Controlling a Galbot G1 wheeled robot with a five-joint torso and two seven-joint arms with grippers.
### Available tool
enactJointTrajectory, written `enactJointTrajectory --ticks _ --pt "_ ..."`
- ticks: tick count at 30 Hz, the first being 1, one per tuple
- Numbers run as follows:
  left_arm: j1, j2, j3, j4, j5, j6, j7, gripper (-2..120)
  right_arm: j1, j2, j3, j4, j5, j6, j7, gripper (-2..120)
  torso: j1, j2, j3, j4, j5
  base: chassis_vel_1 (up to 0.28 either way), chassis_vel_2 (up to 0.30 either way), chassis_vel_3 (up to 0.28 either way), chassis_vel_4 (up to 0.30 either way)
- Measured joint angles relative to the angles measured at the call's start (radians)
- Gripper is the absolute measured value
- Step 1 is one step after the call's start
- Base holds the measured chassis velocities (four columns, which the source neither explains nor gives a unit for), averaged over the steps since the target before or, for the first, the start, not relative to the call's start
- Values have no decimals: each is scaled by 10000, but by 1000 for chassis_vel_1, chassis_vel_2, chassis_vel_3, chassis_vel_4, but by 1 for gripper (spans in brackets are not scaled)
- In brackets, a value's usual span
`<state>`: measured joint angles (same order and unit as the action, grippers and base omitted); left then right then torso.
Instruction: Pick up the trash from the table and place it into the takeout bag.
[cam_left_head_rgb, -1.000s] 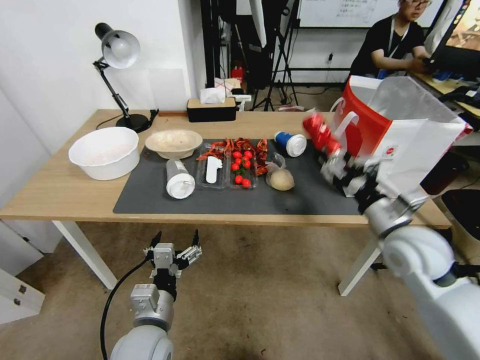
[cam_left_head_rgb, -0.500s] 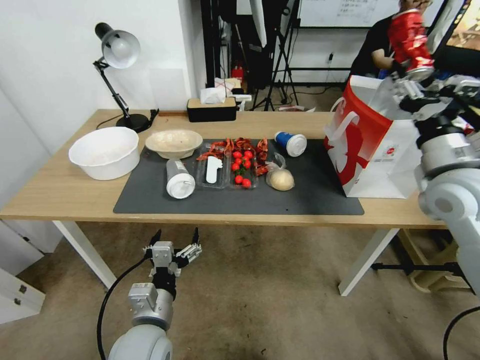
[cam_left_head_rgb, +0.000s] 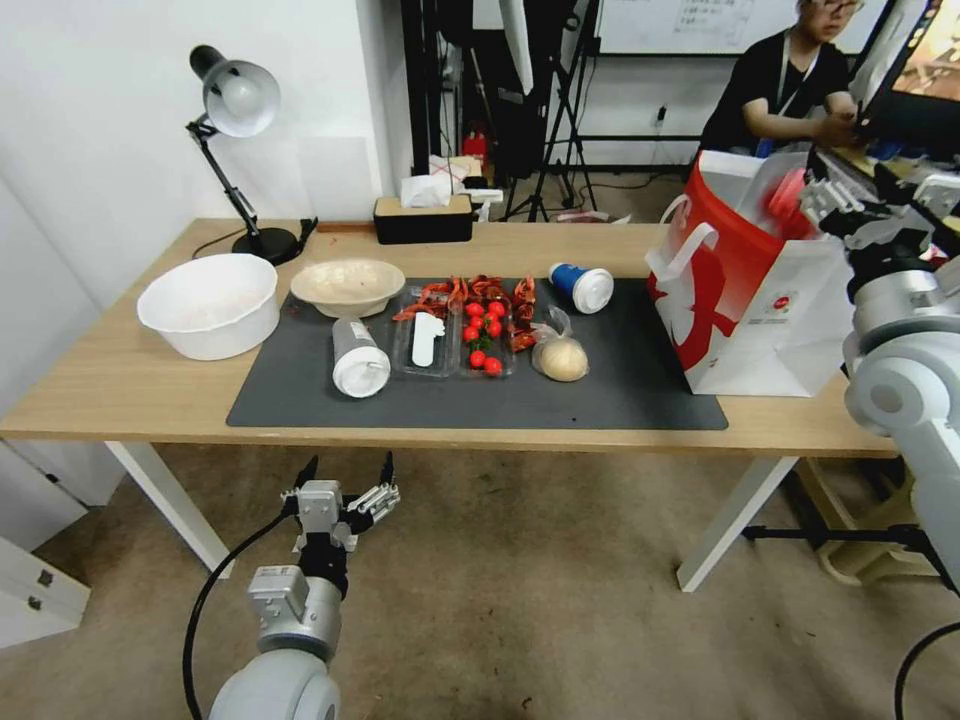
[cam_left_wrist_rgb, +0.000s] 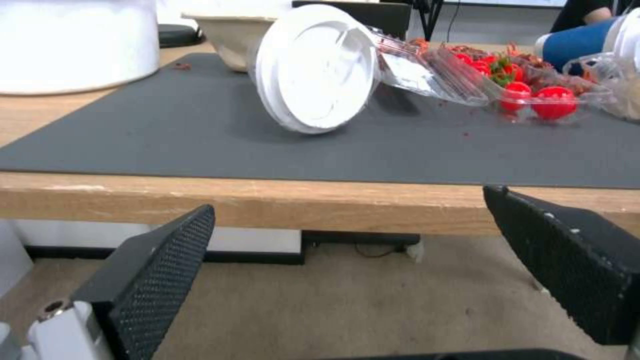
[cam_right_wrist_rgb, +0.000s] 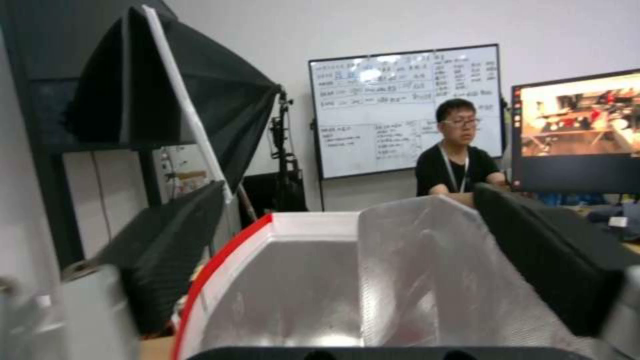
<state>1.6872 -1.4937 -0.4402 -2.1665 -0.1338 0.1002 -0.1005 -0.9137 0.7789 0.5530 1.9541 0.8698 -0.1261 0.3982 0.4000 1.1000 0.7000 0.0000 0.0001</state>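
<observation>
At the table's right end, the right gripper (cam_left_head_rgb: 862, 205) hangs over the mouth of the takeout bag (cam_left_head_rgb: 760, 300), its fingers spread with nothing between them. In its wrist view I look roughly level across the bag's silvery lining. A red shape (cam_left_head_rgb: 790, 195) shows just inside the rim; I take it for the crushed drink can, though I cannot tell whether it has settled. The bag stands upright, partly on the right edge of the dark grey mat (cam_left_head_rgb: 620, 390), red panel facing the middle of the table (cam_left_head_rgb: 120, 380).

The left gripper (cam_left_head_rgb: 340, 490) waits low, in front of and below the table's near edge, fingers wide and empty.

Nearest to it, the clear white-lidded cup (cam_left_head_rgb: 358, 358) lies on its side on the mat's left half, long axis running from far edge to near edge, lid toward me. I judge it light and thin-walled, apt to roll and to dent; a hold across the barrel, behind the lid, looks safest. The blue paper cup (cam_left_head_rgb: 582, 287) lies tipped over too, toward the mat's far edge, lid pointing to the right end; it should be light and soft, so squeeze gently. The bagged bun (cam_left_head_rgb: 560, 357) sits near the mat's middle, soft in slippery film, best taken by its gathered top. The shallow beige bowl (cam_left_head_rgb: 347, 285) stands upright at the mat's far left corner and looks stiff enough to lift by the rim.
</observation>
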Motion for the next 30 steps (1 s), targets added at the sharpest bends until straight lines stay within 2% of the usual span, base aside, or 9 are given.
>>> enactJointTrajectory --ticks 2,9,16,25,29,30 --pt "-10 -11 20 13 0 47 5 100 -53 9 0 58 2 1 -116 99 0 0 0 0 -1 0 0 0 0" --pt "-63 -23 41 98 0 77 20 100 -56 -21 -21 168 11 200 -451 100 0 0 0 0 -1 0 0 0 0" --pt "-62 -34 33 132 1 73 21 100 -460 30 -37 919 149 405 -1071 100 0 1 -1 1 -2 0 0 0 0" --pt "-70 -18 34 234 3 56 24 100 -2589 341 108 2223 -103 322 -2196 100 0 0 -1 -1 -2 0 0 0 0" --pt "-69 23 30 271 -19 41 40 100 -4346 989 293 2791 -1152 454 -2451 100 0 1 -2 0 -1 0 0 0 0" --pt "-69 23 30 271 -19 41 40 100 -4346 989 293 2791 -1152 454 -2451 100 0 1 -2 0 -1 0 0 0 0"
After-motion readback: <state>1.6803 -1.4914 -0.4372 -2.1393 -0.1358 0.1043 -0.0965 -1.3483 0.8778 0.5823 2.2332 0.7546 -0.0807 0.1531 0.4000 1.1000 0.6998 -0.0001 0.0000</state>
